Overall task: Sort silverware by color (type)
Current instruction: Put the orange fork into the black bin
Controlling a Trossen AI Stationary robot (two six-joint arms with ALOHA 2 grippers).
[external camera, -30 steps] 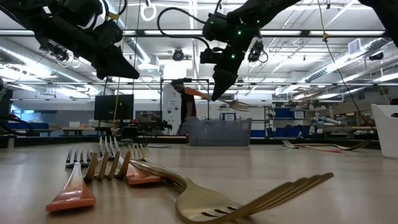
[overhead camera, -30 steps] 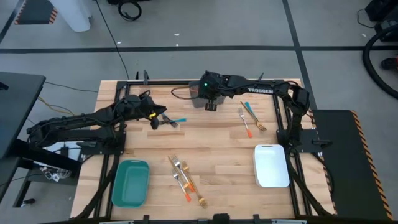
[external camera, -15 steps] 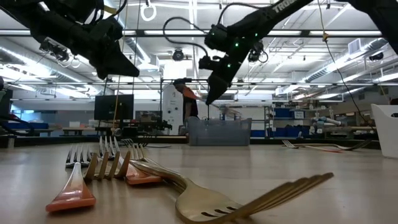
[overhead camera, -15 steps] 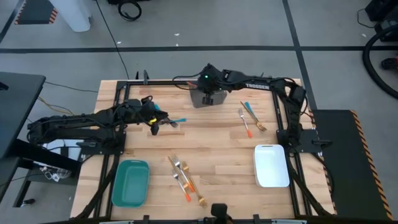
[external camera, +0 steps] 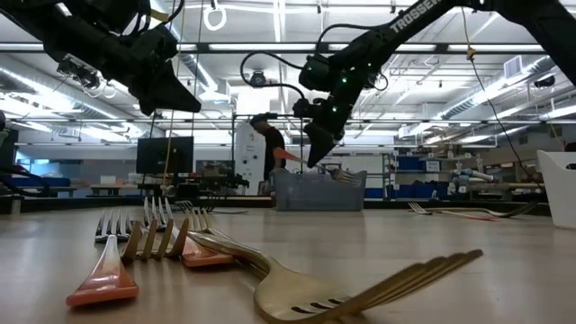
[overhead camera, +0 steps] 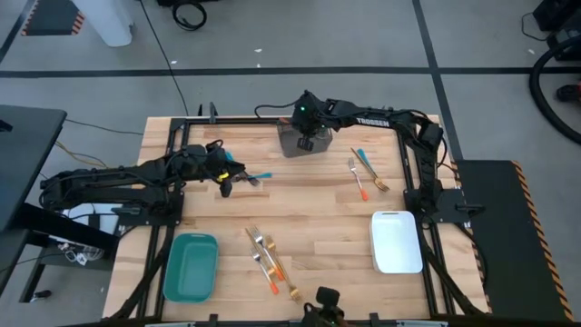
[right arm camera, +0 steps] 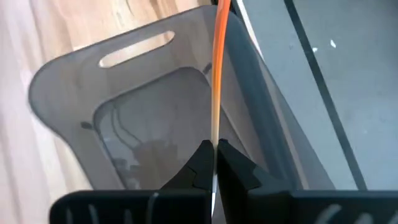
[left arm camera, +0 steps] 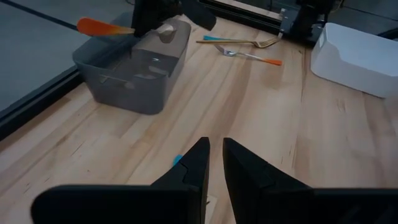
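Orange-handled piece [right arm camera: 217, 74] pinched in the right hand [right arm camera: 213, 163], hanging over the grey bin [overhead camera: 297, 143]. Blue-handled piece [overhead camera: 257, 175] flat on the tabletop left of the bin. Blue and gold pair [overhead camera: 365, 173] crossed to the bin's right. Cluster of gold and orange forks [overhead camera: 270, 261] well in front of the bin.

Over the last second I've watched the right end effector [overhead camera: 307, 139] lower slightly, and it still sits over the grey bin. The orange-handled utensil [right arm camera: 215, 81] it clamps came along and now hangs over the bin's inside. The left end effector [overhead camera: 227, 179] barely moved, still near the blue-handled piece [overhead camera: 260, 174].
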